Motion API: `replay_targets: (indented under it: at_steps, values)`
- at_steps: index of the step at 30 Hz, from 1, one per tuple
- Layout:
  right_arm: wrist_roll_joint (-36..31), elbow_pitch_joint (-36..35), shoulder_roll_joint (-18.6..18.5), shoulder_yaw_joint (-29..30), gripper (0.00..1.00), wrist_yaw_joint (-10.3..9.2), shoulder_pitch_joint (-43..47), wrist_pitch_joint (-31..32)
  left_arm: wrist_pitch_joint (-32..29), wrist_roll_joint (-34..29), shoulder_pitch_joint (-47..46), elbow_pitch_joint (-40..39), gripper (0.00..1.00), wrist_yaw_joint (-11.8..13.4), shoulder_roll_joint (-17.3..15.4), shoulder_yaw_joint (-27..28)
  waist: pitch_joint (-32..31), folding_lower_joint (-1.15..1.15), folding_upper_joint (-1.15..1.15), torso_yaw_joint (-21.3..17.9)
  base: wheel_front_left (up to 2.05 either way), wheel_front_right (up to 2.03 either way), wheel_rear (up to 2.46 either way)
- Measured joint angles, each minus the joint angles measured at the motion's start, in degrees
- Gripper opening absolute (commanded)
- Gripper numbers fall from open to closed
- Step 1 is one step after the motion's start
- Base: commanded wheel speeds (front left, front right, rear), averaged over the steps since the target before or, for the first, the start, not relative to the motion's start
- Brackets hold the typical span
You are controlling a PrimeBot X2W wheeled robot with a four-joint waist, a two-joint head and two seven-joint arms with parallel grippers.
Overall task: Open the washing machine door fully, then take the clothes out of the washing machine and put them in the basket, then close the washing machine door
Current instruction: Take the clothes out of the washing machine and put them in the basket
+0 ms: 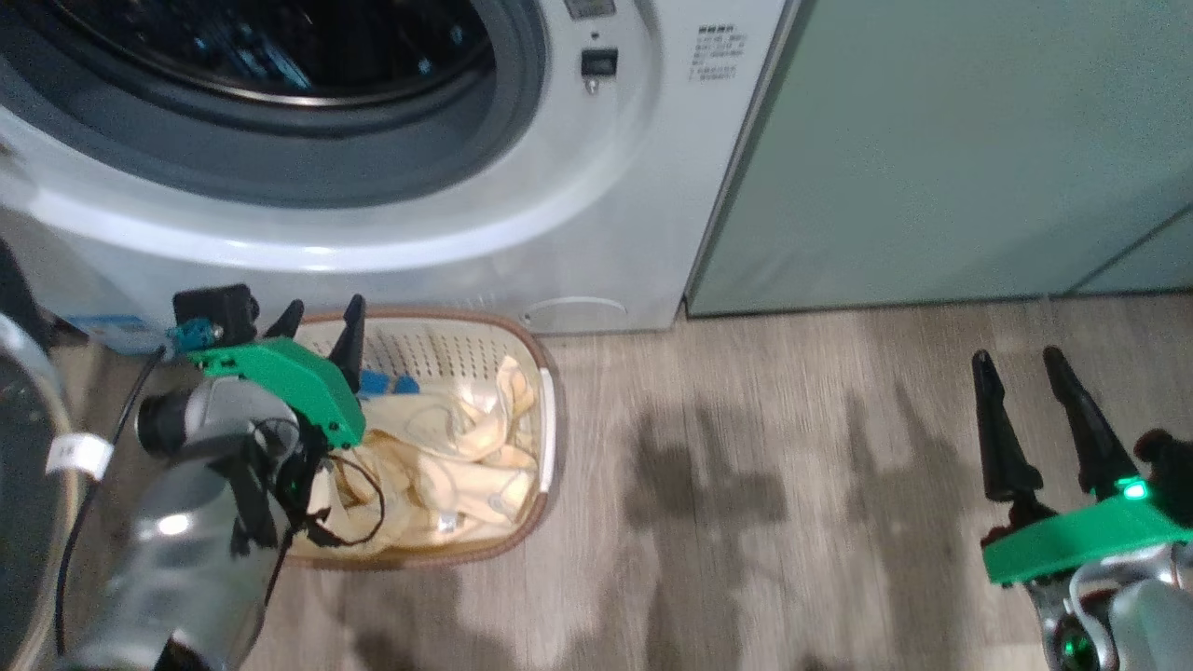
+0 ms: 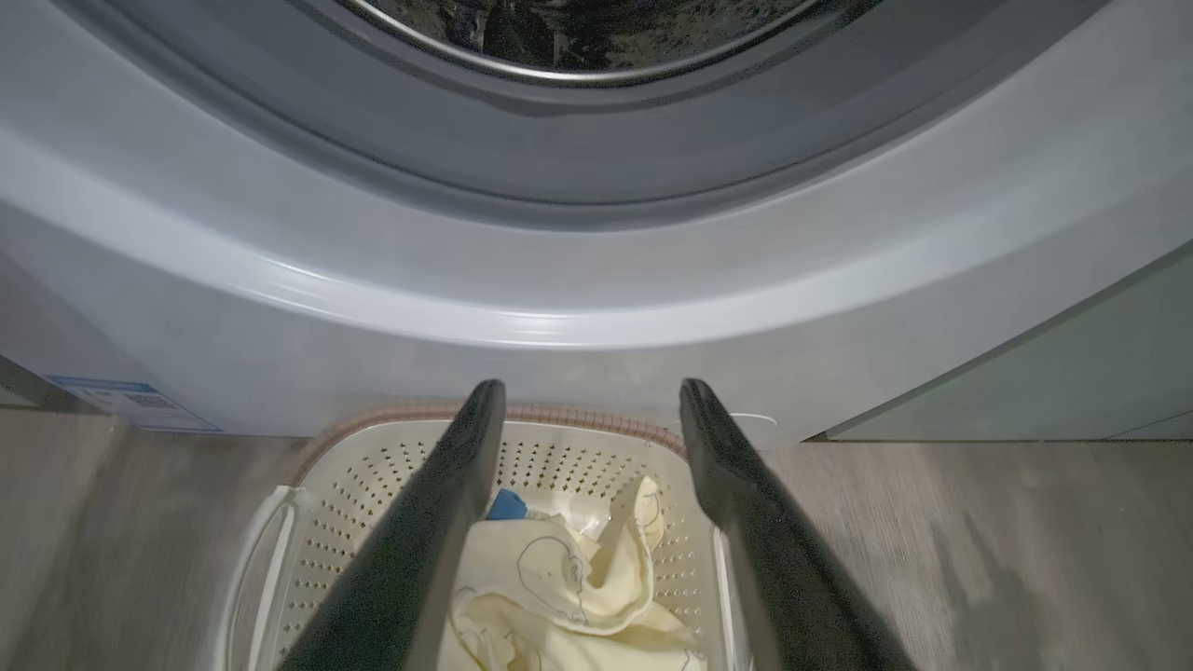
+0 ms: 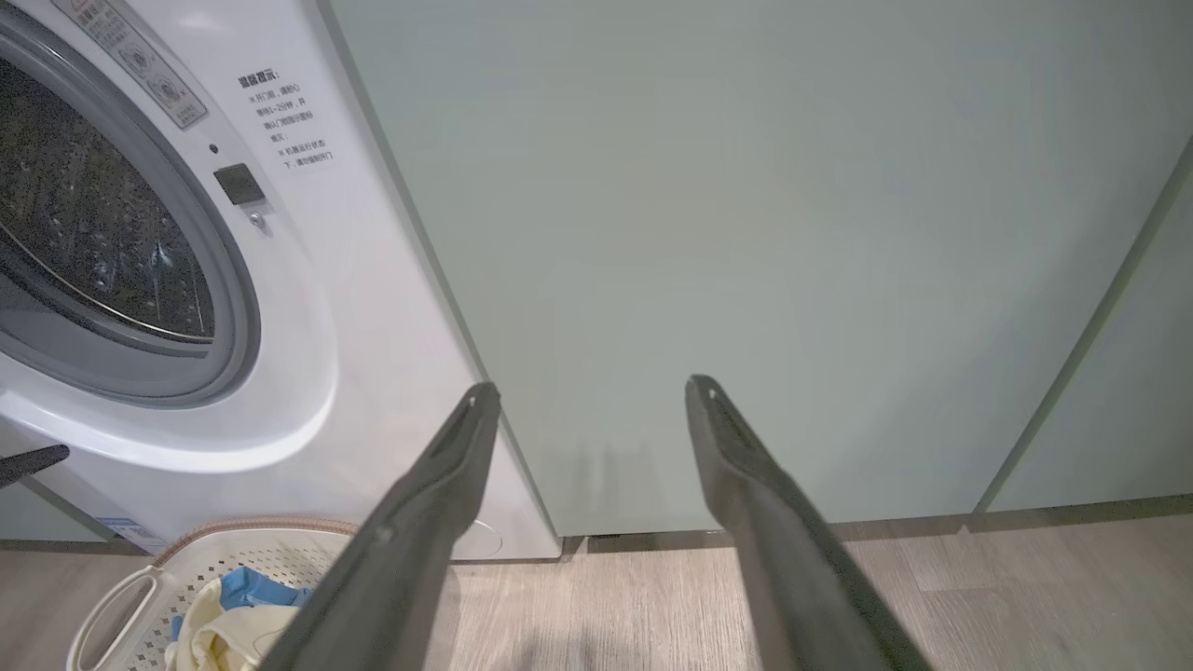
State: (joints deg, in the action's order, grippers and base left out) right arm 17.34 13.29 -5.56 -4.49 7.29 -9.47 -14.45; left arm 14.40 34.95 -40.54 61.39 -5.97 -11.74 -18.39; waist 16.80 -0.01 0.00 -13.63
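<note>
Left hand (image 1: 324,309) is hovering open over the clothes (image 1: 447,466) in the basket (image 1: 548,419), the washing machine door (image 1: 28,522) standing open just to its left, well apart from the open right hand (image 1: 1016,359).

A flat sage-green cabinet (image 1: 932,149) stands upright, its front plain and matte. A thin seam (image 3: 1086,326) splits the cabinet into two panels. Below the cabinet runs a grey-brown wood-look floor (image 1: 792,596), meeting its foot at a dark strip (image 3: 885,529). Soft dark shadows (image 1: 690,475) lie on the floor in front of the cabinet.
</note>
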Motion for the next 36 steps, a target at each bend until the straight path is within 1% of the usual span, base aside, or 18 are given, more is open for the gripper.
replay_targets:
  at_steps: [7,9,16,21,24,26,31,33,36]
  values:
    - [0.31,0.57,0.13,0.82,1.00,0.00,3.37,0.00,0.07,-2.78,9.87,-12.73,1.00,0.25,-0.22,6.34,-5.58,0.00,0.00,1.14,0.00,0.00,0.00]
    - [0.31,0.69,0.13,0.96,1.00,0.00,4.44,0.00,0.07,-3.75,12.97,-16.33,1.00,0.97,-0.12,8.55,-7.09,0.00,0.00,1.56,0.00,0.00,0.00]
    - [0.31,1.02,0.16,1.18,1.00,0.00,6.77,0.00,0.08,-6.98,23.21,-25.66,1.00,1.66,0.09,14.84,-12.17,0.00,0.00,2.65,0.00,0.00,0.00]
    - [0.31,1.19,0.16,2.18,1.00,0.00,8.65,0.00,0.08,-8.03,28.47,-29.18,1.00,1.59,0.42,18.06,-15.33,0.00,0.00,3.10,0.00,0.00,0.00]
    - [0.31,1.14,0.20,2.59,1.00,0.00,9.80,0.00,0.08,-9.51,30.76,-31.53,1.00,1.48,0.45,18.70,-16.76,0.00,0.00,3.45,0.00,0.00,0.00]
    - [0.31,1.12,0.20,2.79,1.00,0.00,10.33,0.00,0.08,-9.67,31.87,-32.16,1.00,1.09,0.48,19.30,-17.37,0.00,0.00,3.66,0.00,0.00,0.00]
    - [0.31,1.00,0.22,3.58,1.00,0.00,10.54,0.00,0.07,-9.76,34.72,-34.23,1.00,1.11,0.60,21.19,-18.62,0.01,0.00,4.11,0.00,0.00,0.00]
    - [0.31,0.93,0.22,3.93,1.00,0.00,10.62,0.00,0.08,-9.90,35.33,-34.70,1.00,1.30,0.69,21.56,-18.88,0.01,0.00,4.23,0.00,0.00,0.00]
    - [0.21,0.60,0.21,4.76,1.00,0.00,11.62,0.00,0.07,-10.74,37.17,-35.95,1.00,2.30,0.88,22.36,-19.73,0.01,0.00,4.68,0.00,0.00,0.00]
